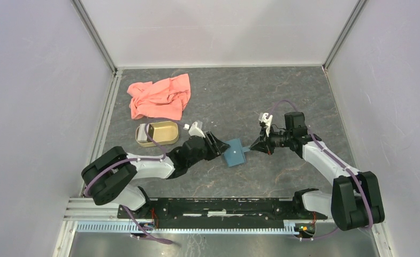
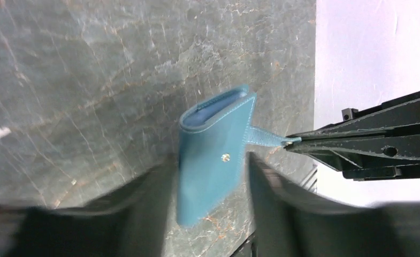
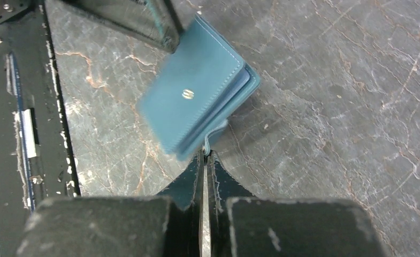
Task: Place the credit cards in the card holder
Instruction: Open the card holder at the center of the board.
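Card holder [image 1: 234,155], a small flat teal rectangle, sits mid-counter between the two hands in the overhead view. The left arm reaches low from its base toward the right, its left hand [image 1: 220,145] at the holder's left edge. The right arm bends in from the right, its right hand [image 1: 251,149] at the holder's right edge. The grey, veined stone counter [image 1: 261,96] is bare to the right and behind. A crumpled pink cloth [image 1: 159,96] and a tan oval dish [image 1: 157,134] lie close together to the rear left.

From the left wrist, the holder [image 2: 213,155] shows smooth stitched skin, a metal snap and pale blue lining at its fold. The left hand's blurred dark fingers [image 2: 138,209] stand apart on either side of it, open around it. The snap tab [image 2: 262,137] runs right into the right hand's closed tips.

From the right wrist, that hand's fingers [image 3: 218,182] are pressed together, pinching the tab [image 3: 214,135]. The holder [image 3: 197,96] angles away above them, one left finger [image 3: 143,19] at its far corner. Whether it rests on the counter I cannot tell.
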You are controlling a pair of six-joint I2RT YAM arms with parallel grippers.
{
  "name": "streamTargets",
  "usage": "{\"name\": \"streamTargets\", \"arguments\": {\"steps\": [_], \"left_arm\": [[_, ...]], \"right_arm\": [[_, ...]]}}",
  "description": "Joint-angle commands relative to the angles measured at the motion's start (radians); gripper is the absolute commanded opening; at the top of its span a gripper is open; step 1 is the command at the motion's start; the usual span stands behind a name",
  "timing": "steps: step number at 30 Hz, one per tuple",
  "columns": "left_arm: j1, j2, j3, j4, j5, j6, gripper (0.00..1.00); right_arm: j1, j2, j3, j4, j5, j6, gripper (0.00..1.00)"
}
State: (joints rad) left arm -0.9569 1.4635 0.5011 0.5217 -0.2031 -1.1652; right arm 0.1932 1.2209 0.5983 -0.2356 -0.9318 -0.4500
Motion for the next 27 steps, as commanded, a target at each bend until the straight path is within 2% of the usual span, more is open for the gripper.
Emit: {"name": "streamTargets", "arguments": {"steps": [1, 3, 6, 11, 16, 21, 27], "left_arm": [[0.093, 0.003, -0.024, 0.143, 0.196, 0.102, 0.67], [0.122, -0.020, -0.032, 0.131, 0.246, 0.139, 0.81], [0.135, -0.076, -0.042, 0.094, 0.266, 0.216, 0.89], [0.135, -0.111, -0.053, 0.085, 0.318, 0.252, 0.90], [0.131, -0.102, -0.056, 0.099, 0.363, 0.247, 0.89], [0.102, -0.075, 0.032, -0.070, 0.327, 0.316, 0.89], [0.056, -0.026, 0.110, -0.186, 0.276, 0.327, 0.86]], "right_arm": [[-0.007, -0.019, 0.010, 0.024, -0.095, -0.017, 0.00], [-0.006, -0.014, 0.017, 0.011, -0.118, -0.030, 0.00], [-0.007, -0.017, 0.024, -0.012, -0.174, -0.057, 0.00], [-0.007, -0.029, 0.051, -0.139, -0.349, -0.204, 0.00], [-0.007, -0.015, 0.038, -0.076, -0.292, -0.136, 0.00], [-0.006, -0.006, 0.041, -0.077, -0.288, -0.135, 0.00], [-0.008, 0.002, 0.041, -0.071, -0.271, -0.128, 0.00]]}}
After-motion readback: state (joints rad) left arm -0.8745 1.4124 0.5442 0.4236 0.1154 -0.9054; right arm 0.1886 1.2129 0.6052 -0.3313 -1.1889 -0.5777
